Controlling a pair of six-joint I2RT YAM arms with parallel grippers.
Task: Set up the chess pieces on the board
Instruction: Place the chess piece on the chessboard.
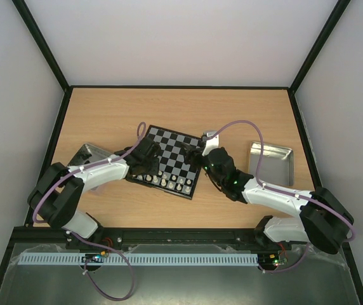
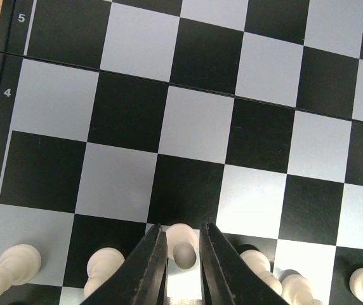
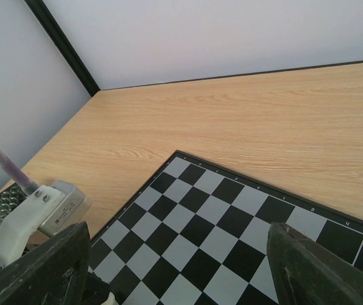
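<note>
Cream pieces (image 2: 16, 270), six in wrist view; left gripper (image 2: 181, 232) straddles one, grip unclear; right gripper (image 3: 175, 244) gapes.

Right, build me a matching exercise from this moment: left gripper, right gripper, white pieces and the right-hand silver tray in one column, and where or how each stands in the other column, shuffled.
Column one
1. left gripper
2. right gripper
3. white pieces
4. right-hand silver tray

Column two
A. jaws wide apart with nothing between them, at the right side of the board
B. on the table, clear of the board
C. fingers standing either side of one white pawn
D. in two rows along the board's near edge

Pairs: 1-C, 2-A, 3-D, 4-B
</note>
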